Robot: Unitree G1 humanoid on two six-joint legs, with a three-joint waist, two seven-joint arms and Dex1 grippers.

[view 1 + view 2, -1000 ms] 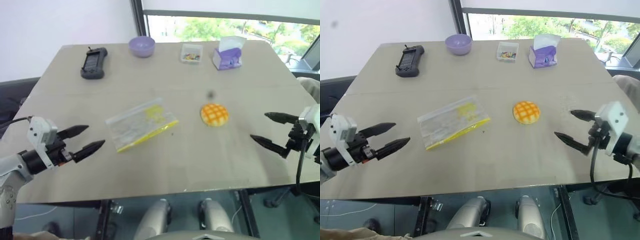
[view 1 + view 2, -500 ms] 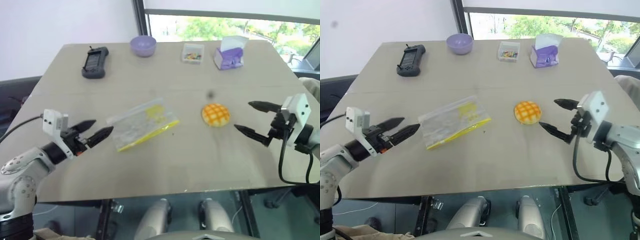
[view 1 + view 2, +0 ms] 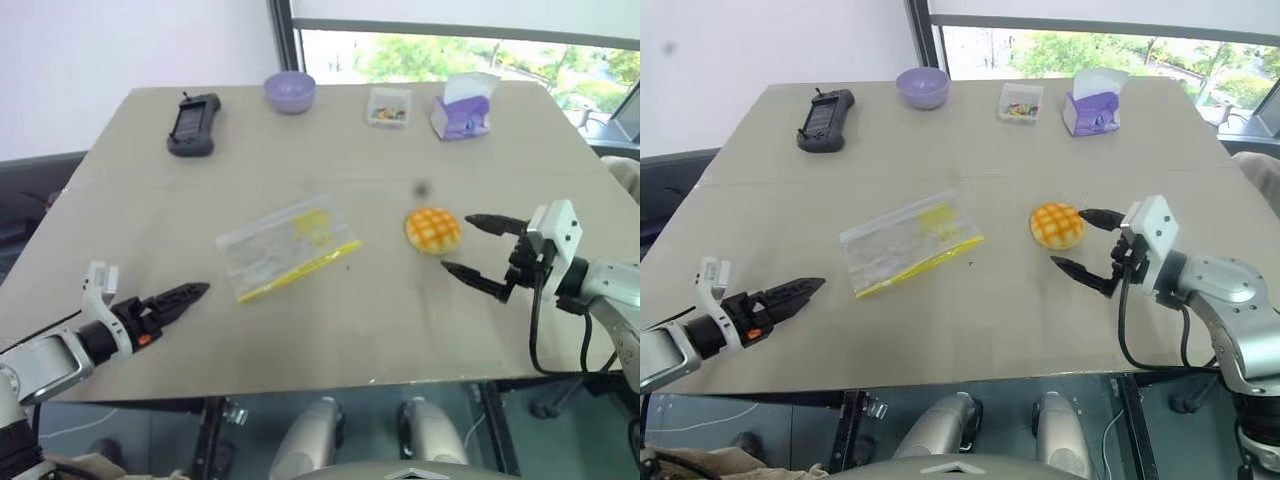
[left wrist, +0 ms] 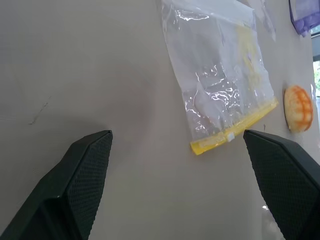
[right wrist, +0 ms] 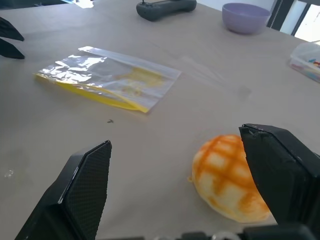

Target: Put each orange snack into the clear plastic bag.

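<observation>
Hovering low at the near left of the counter (image 3: 330,330), the left end effector (image 3: 182,297) has its two black fingers parted and empty, aimed toward the clear plastic bag (image 3: 288,248), which lies flat near the middle with its yellow strip on the near edge. At the near right, the right end effector (image 3: 1087,242) is spread wide just beside the orange snack (image 3: 1057,225), one finger beyond it and one on the near side, gripping nothing. Farther back sit a black handheld device (image 3: 190,125), a purple bowl (image 3: 290,91), a small clear box (image 3: 387,106) and a purple tissue pack (image 3: 461,106).

The risk I see: the domed snack may squirt out or roll if the fingers close off-centre, and the flat bag could slide on the smooth counter if the left fingers nudge it rather than pinch an edge. The bag's mouth is hard to make out; whether it is zipped or open I cannot tell. In its wrist view the right end effector's finger covers part of the snack.
</observation>
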